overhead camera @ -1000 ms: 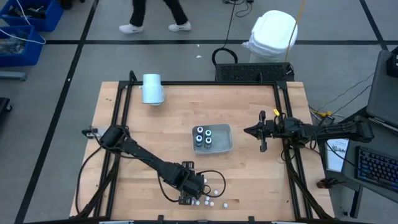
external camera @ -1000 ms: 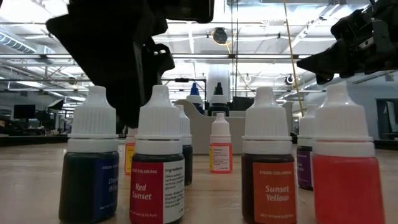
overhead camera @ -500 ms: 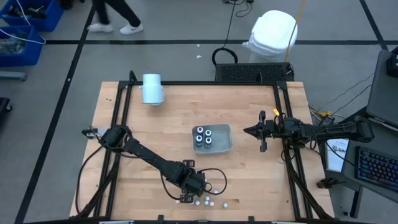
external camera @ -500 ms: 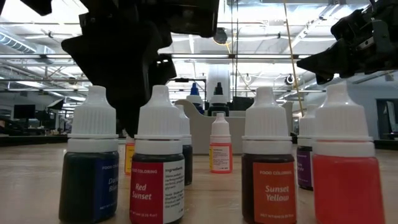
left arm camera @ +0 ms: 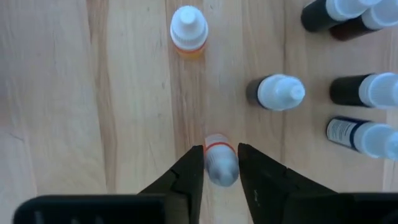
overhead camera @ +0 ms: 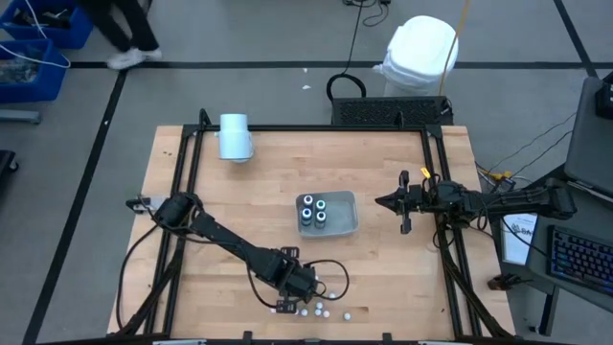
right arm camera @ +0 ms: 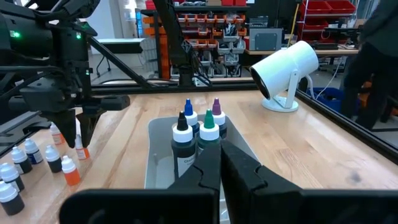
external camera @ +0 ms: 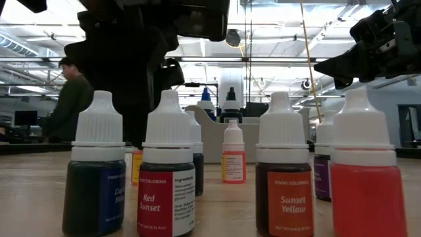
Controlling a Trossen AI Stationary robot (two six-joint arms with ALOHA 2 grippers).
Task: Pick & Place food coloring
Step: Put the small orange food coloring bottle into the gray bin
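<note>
My left gripper [overhead camera: 292,290] is over the table's near middle, above a cluster of small white-capped food coloring bottles [overhead camera: 316,310] that stand on their bases on the wood. Its fingers point down and are shut on one small orange bottle [left arm camera: 221,163]. Other loose bottles [left arm camera: 367,93] stand beside it, and in the low view [external camera: 164,171] they fill the foreground. Several dark bottles with coloured tips [overhead camera: 313,211] stand in the translucent tray [overhead camera: 351,226]. My right gripper [overhead camera: 381,202] hovers shut, right of the tray. My left gripper pinches the small orange bottle by its white cap [left arm camera: 219,173], one finger [left arm camera: 194,171] on each side. The fingers come from above, pointing down. The bottle stays upright among its neighbours [right arm camera: 80,149]; whether its base is on the wood cannot be told.
A pale blue cylinder [overhead camera: 235,136] lies near the table's far left corner. Dark rails [overhead camera: 188,192] frame the table at the left, right and far sides. Bare wood lies between the tray and the loose bottles. A person [external camera: 69,99] shows in the room beyond the table.
My left gripper has come down a little over the bottle cluster and then kept still. The bottles have not moved. A person behind the table has walked toward the left.
</note>
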